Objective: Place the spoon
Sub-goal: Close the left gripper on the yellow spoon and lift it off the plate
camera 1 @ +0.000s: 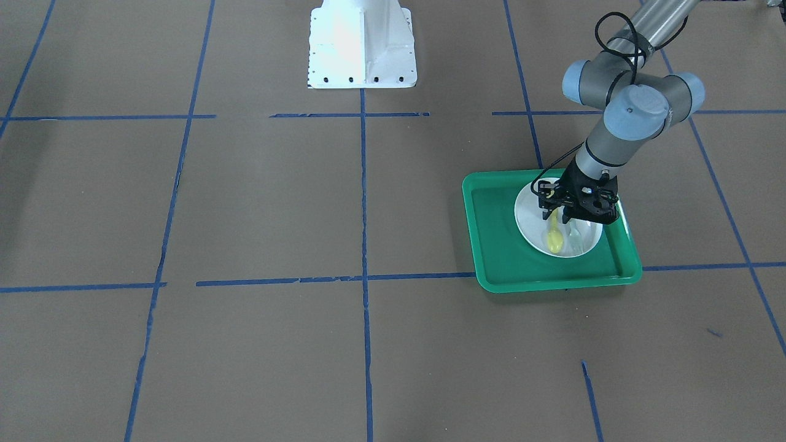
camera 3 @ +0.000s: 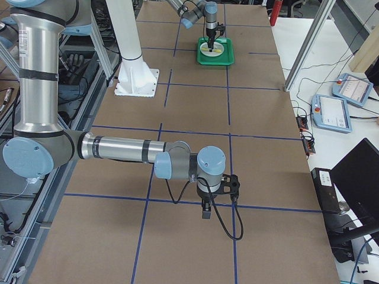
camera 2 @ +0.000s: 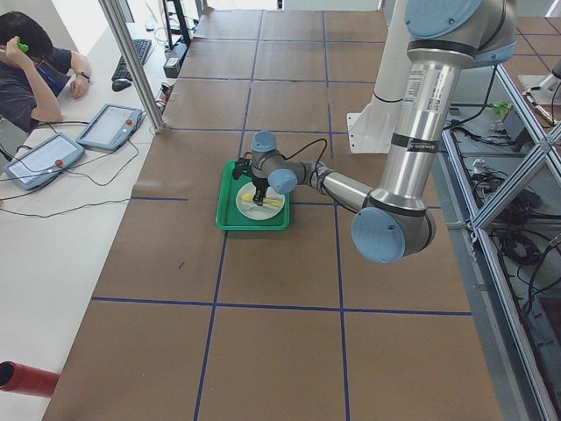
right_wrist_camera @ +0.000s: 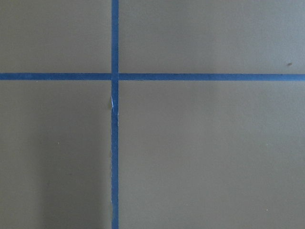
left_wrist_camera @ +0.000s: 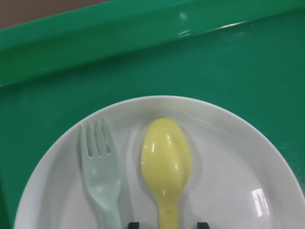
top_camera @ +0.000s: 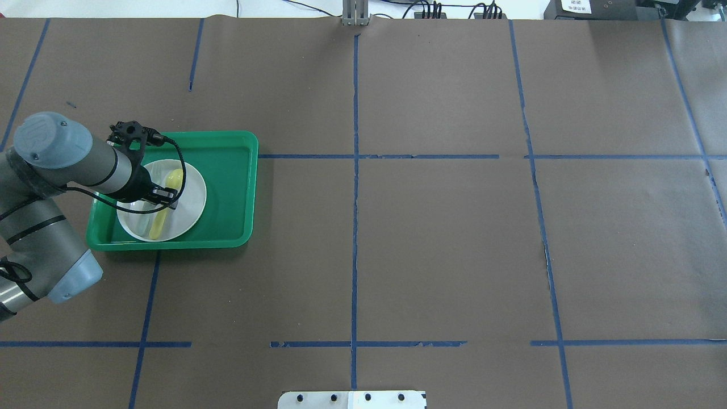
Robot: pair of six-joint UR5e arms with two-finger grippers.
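The pale-yellow spoon (left_wrist_camera: 167, 157) lies flat on the white plate (left_wrist_camera: 238, 167), beside a pale green fork (left_wrist_camera: 102, 176). The plate sits in the green tray (left_wrist_camera: 190, 62). My left gripper (left_wrist_camera: 167, 224) is low over the plate and open, with a fingertip on either side of the spoon's handle and a gap to it on both sides. The front view shows the spoon (camera 1: 554, 239), the plate (camera 1: 528, 221), the tray (camera 1: 497, 245) and the left gripper (camera 1: 560, 216). My right gripper (camera 3: 206, 213) hangs over bare table far from the tray. I cannot tell whether it is open.
The table is covered in brown paper with blue tape lines (top_camera: 355, 227). The white robot base (camera 1: 362, 46) stands at the table's robot-side edge. The tray (top_camera: 227, 187) is on my left side, in the overhead view. An operator (camera 2: 35, 70) sits at a side desk.
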